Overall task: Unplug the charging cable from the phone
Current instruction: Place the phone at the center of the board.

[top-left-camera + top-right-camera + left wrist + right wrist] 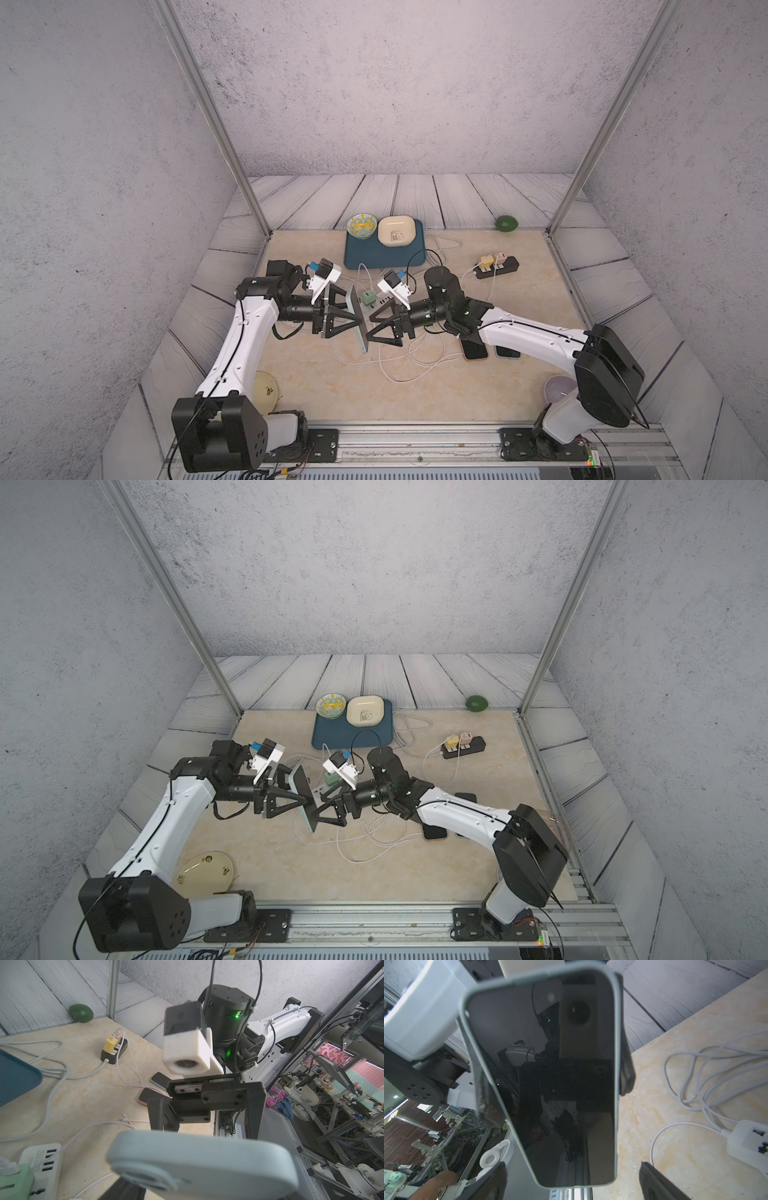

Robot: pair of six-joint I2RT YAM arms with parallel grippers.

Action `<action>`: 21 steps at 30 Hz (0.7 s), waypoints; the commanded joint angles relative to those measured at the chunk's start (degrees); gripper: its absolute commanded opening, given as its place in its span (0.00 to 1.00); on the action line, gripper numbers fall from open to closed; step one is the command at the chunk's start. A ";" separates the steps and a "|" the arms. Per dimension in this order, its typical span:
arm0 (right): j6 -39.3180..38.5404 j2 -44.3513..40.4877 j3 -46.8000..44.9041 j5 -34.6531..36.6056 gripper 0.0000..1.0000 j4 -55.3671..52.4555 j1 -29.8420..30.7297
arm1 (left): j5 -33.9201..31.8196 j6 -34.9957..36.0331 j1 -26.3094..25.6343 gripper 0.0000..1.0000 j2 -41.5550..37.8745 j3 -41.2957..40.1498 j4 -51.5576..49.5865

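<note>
Left end effector (351, 314): clamped across the width of a dark-screened phone in a pale grey-blue case (360, 332), one pad (485, 1101) on each long side.
Right end effector (370, 328): jaws spread wide, gripping nothing. It faces the phone's screen from close by, with one finger (658, 1188) off to the side of the glass and apart from it.
Phone: lifted clear of the beige marble-look bench (316, 386), above its middle, standing on edge between the two arms.
Charging cable: white charging cable (124, 1120) lies in loose loops on the middle of the bench. Its bare plug tip rests on the surface, apart from the phone.
Toward right edge: two more dark phones (476, 351) lie flat, partly under the right arm.
Far edge: dark blue tray (374, 257) carrying two bowls.
Toward far right corner: black power strip (498, 268) with a yellow and a pink charger plugged in.
</note>
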 commanded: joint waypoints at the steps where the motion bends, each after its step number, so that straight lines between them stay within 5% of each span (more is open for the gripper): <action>1: -4.00 0.96 2.24 0.65 0.99 -3.13 1.25 | 3.19 1.26 -0.07 0.29 -1.25 1.86 -1.91; 13: -3.81 3.89 4.49 0.19 0.99 -0.99 3.13 | 3.19 2.33 -0.11 0.29 -1.34 1.86 -2.81; 21: -3.23 4.07 4.15 0.18 0.84 0.99 3.13 | 3.17 2.68 -0.12 0.29 -1.34 1.93 -3.10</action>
